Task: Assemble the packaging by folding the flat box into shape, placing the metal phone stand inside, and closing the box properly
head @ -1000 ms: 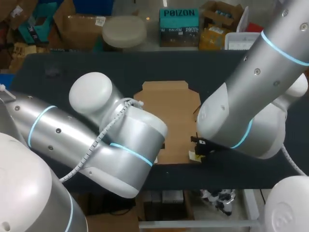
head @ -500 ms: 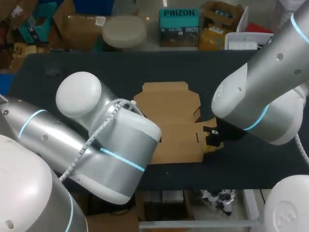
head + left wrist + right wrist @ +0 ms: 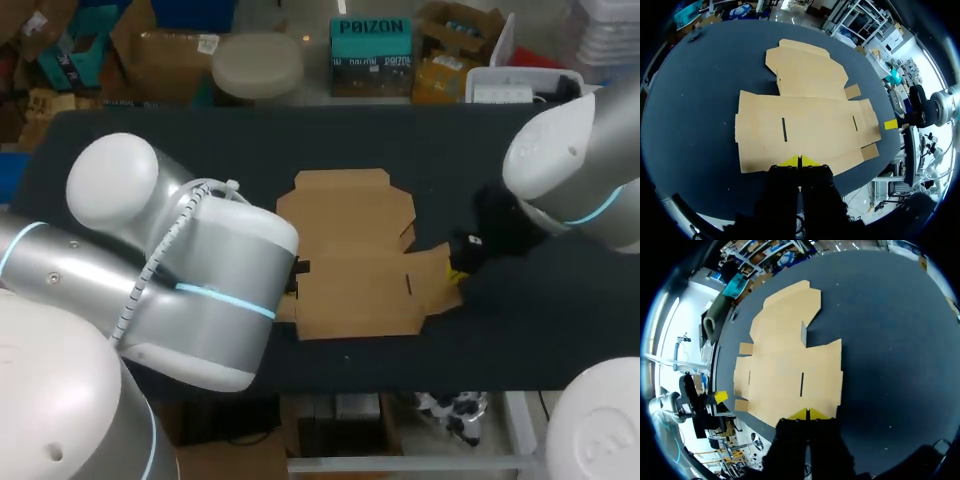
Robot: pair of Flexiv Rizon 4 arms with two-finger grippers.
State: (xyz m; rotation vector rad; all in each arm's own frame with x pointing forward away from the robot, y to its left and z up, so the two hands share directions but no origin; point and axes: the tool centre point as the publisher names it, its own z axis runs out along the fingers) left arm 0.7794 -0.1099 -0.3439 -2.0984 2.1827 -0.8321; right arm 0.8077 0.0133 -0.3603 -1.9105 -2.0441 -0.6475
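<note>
The flat brown cardboard box [image 3: 350, 255] lies unfolded on the dark table, its lid panel pointing away from me. My left gripper [image 3: 799, 161] is shut, with its yellow tips over the box's left part [image 3: 805, 117] and nothing seen between them. In the head view the left arm hides most of that gripper [image 3: 298, 270]. My right gripper [image 3: 808, 414] is shut too, at the right side flap [image 3: 440, 275] of the box [image 3: 790, 365]. Its yellow tip [image 3: 457, 268] shows beside that flap. No phone stand shows in any view.
The box lies near the table's front edge [image 3: 400, 362]. Dark table top [image 3: 180, 140] stretches behind it and to both sides. My two bulky arms flank the box closely.
Both arms have drawn outward from over the box, the left to the left and the right to the right and back. More of the cardboard is uncovered. Both grippers stay shut.
</note>
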